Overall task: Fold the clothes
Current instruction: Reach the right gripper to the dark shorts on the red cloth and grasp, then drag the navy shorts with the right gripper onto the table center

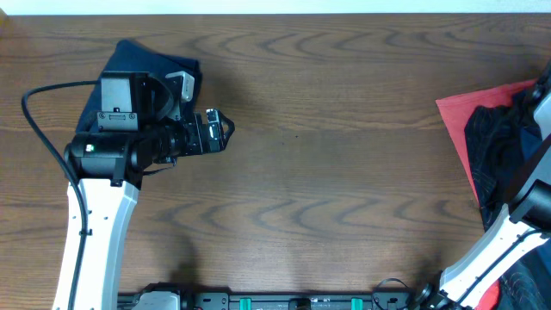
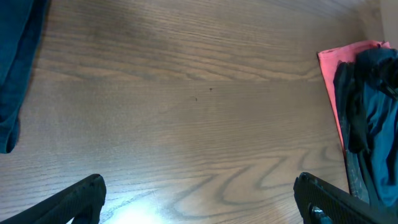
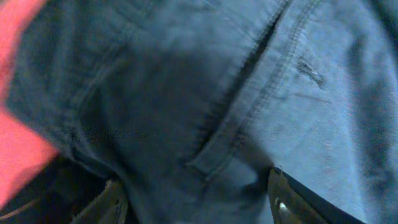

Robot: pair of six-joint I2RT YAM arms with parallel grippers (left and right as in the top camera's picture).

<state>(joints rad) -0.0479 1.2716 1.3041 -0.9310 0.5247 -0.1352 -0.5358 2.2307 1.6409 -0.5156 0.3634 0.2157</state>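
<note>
right wrist: right gripper (image 3: 194,186) jaws stood apart over soft, limp denim shorts (image 3: 155,93) heaped on red cloth (image 3: 18,155), far right. left gripper (image 2: 199,186) gaped empty. thick pocket seam (image 3: 249,93) looked the best hold.

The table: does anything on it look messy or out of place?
Only the right edge: dark navy clothes lie in a crumpled heap on a red sheet, which sits at a slant. The navy bundle at the far left looks folded. Nothing looks spilled or damaged.
</note>
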